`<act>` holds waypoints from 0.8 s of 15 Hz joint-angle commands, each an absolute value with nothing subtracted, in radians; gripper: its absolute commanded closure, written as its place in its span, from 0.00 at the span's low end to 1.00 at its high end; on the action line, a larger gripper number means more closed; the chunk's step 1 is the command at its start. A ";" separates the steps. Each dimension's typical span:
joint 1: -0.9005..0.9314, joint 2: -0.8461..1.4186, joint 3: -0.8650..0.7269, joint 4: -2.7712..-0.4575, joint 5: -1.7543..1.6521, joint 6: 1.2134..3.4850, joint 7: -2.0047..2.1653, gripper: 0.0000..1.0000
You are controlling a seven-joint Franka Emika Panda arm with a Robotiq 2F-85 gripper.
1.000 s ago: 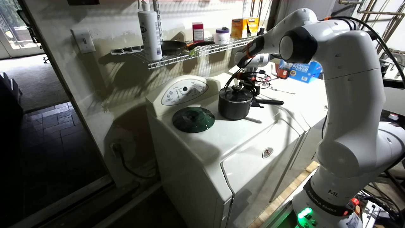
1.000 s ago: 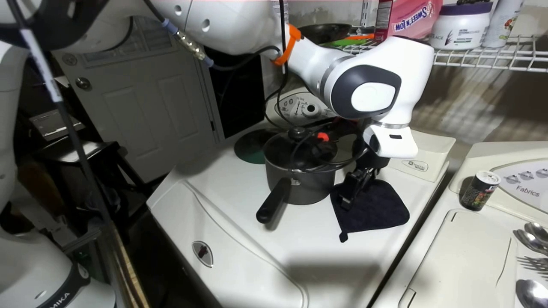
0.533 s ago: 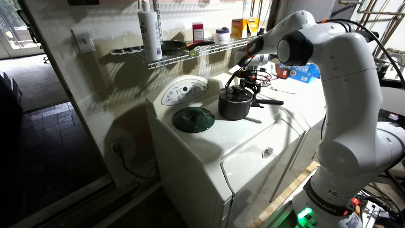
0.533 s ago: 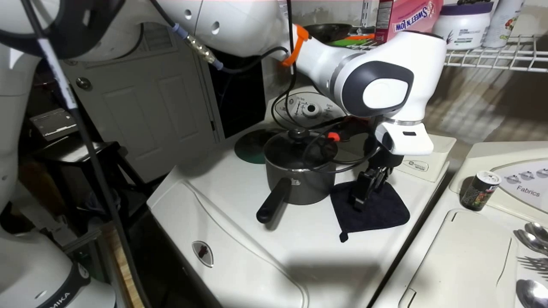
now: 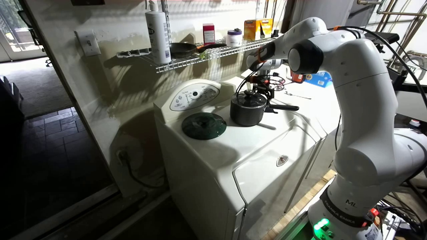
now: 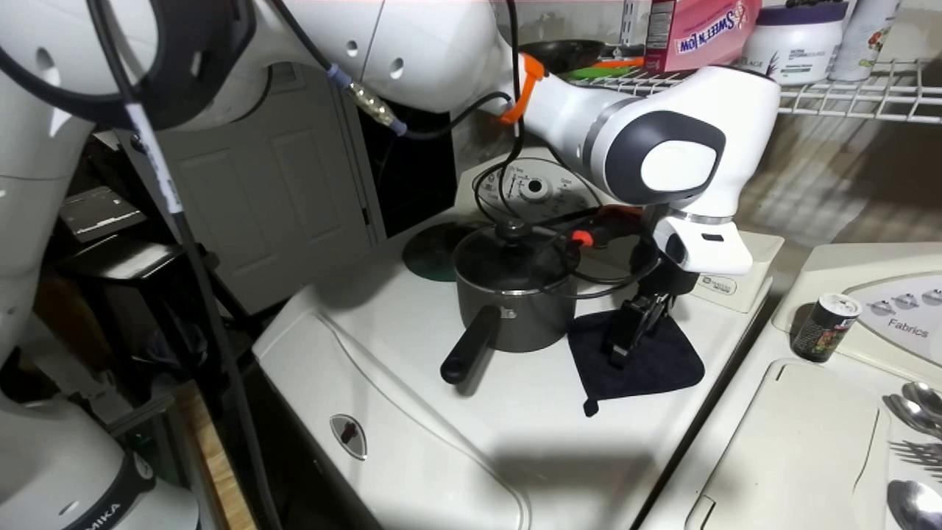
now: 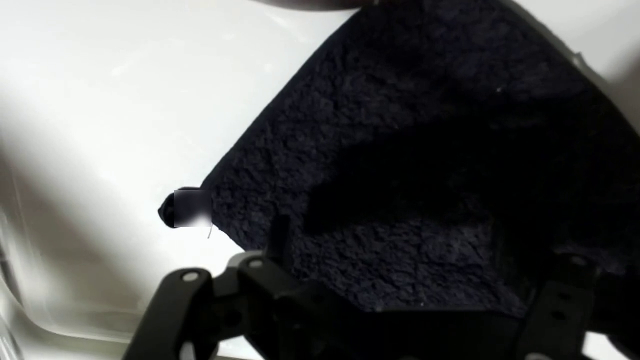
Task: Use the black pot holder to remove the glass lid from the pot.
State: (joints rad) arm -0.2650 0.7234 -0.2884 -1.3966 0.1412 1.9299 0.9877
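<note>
The black pot holder (image 6: 662, 364) lies flat on the white machine top beside the pot; it fills much of the wrist view (image 7: 360, 120). Over it my gripper (image 6: 625, 352) points down. In the wrist view the jaws stand wide apart, with only cloth below them; whether the fingertips touch it I cannot tell. The dark pot (image 6: 533, 324) stands upright in both exterior views, its long handle toward the front. On its rim sits the glass lid (image 5: 255, 100), knob up. From the wrist, only the pot's edge (image 7: 315, 4) shows at the top.
A dark green disc (image 5: 204, 126) lies on the far side of the pot. My arm's cables (image 6: 596, 294) hang close to the lid. On the neighbouring machine are a small can (image 6: 826, 327) and several pieces of cutlery (image 6: 916, 508). A loaded wire shelf (image 5: 200, 55) runs above.
In an exterior view my gripper has shifted right, away from the pot, across the pot holder. Pot, lid and pot holder have stayed where they were.
</note>
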 commanded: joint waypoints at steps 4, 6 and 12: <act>-0.281 0.815 -0.276 -1.274 0.126 1.847 0.968 0.00; -0.281 0.830 -0.276 -1.260 0.127 1.842 0.967 0.25; -0.285 0.855 -0.275 -1.220 0.131 1.814 0.975 0.60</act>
